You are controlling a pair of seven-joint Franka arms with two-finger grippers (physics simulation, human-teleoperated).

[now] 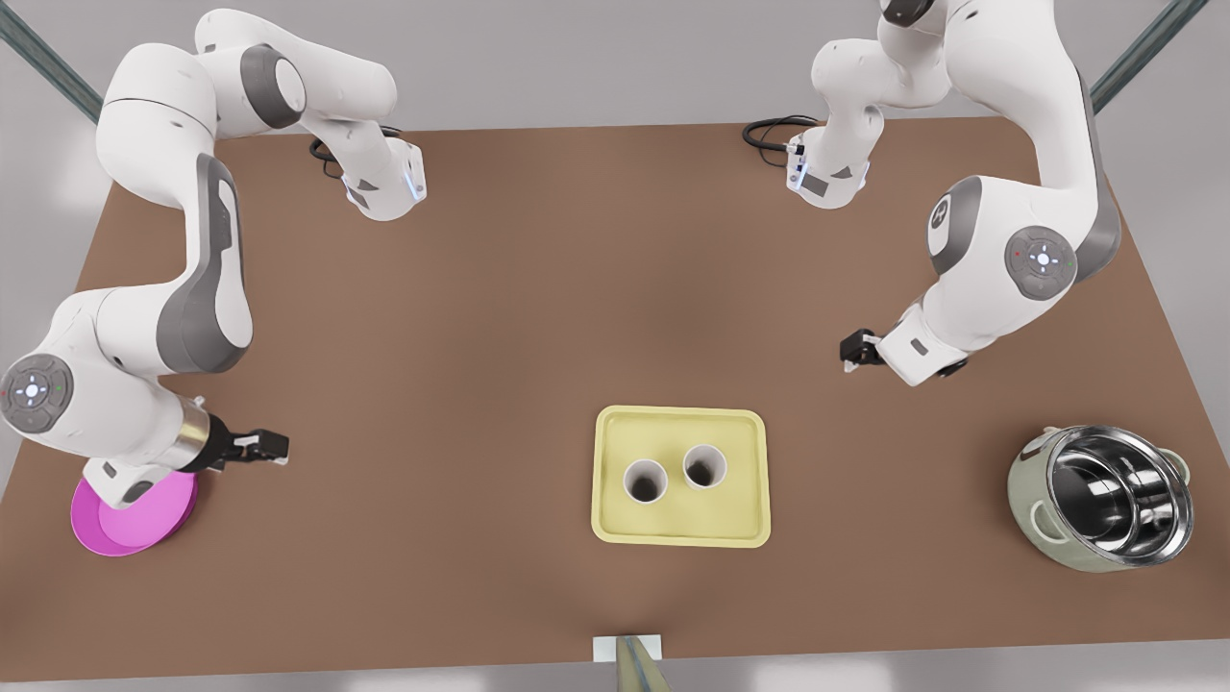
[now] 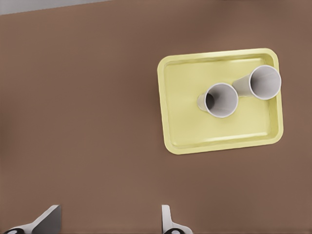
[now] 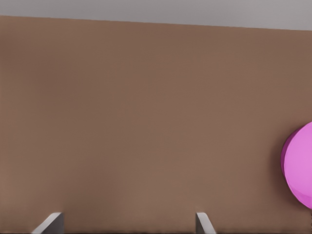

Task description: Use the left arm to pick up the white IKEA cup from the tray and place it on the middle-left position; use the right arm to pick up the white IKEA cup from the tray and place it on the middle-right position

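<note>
Standing upright, two white cups (image 1: 645, 481) (image 1: 704, 466) are seen side by side on the yellow tray (image 1: 680, 534), so nothing has been placed yet. The left gripper (image 1: 858, 350) is held empty, fingers spread wide, with the tray ahead of it. The right gripper (image 1: 269, 447), likewise spread and empty, is held just beside the magenta dish (image 1: 135, 514), well apart from the tray.

arms (image 1: 207, 288): white shells | grey joint covers | black cables (image 1: 769, 130) | fingers (image 1: 274, 445): light grey
</note>
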